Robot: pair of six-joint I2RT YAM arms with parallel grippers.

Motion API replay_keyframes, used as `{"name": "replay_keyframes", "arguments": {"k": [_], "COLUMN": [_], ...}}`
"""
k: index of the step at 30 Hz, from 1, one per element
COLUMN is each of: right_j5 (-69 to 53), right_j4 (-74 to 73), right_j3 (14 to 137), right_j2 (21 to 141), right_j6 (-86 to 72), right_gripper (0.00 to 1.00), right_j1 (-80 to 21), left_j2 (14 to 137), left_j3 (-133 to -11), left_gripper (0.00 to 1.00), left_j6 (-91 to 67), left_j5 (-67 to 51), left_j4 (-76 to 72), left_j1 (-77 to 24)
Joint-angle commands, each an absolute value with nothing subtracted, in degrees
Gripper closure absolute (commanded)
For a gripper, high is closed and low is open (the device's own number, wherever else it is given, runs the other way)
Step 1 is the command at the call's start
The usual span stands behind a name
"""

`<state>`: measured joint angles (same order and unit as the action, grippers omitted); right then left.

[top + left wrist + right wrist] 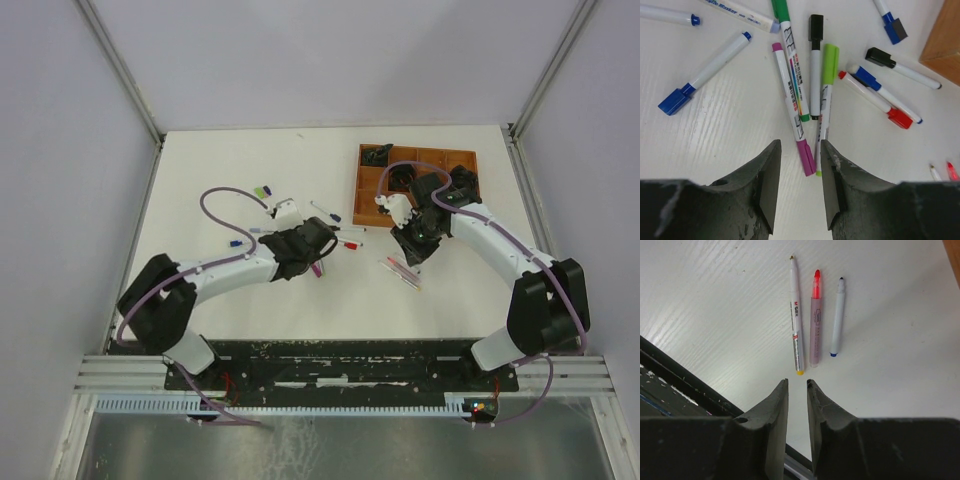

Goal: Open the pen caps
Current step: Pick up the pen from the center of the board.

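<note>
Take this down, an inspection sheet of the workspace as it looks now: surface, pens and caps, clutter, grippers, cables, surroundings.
Surface: white table; damage or spills, nothing seen.
Job's things: capped pens lie scattered in front of the left gripper; three pens lie side by side in front of the right gripper, tips apparently bare.
Clutter: brown tray at the far right holds dark items, too small to identify.
Grippers: left gripper is open, its jaws above the pens, not clamped. Right gripper is narrowly open and empty.
Cables: a purple cable loops off each arm; snags, nothing seen.
Surroundings: white walls and metal frame posts.
</note>
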<state>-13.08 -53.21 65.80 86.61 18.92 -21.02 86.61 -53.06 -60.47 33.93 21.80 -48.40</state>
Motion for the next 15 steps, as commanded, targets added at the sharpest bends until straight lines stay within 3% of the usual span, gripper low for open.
{"name": "replay_keyframes", "arguments": {"k": [1, 15], "right_j5": [-14.14, -14.4], "right_j4": [-52.22, -52.29], "right_j3": [67.97, 67.93], "right_j2": [84.41, 84.07], "right_j6": [19.36, 19.55], "right_gripper": [0.71, 0.71], "right_j1": [-20.76, -20.7], "left_j2": [92.98, 104.1], "left_j3": [-59.87, -64.84], "left_gripper": [0.57, 0.61], "left_j6": [-64.97, -63.69], "left_j5": [41.76, 39.17], "left_j4": [30.85, 29.55], "left_j1": [-48.57, -47.71]}}
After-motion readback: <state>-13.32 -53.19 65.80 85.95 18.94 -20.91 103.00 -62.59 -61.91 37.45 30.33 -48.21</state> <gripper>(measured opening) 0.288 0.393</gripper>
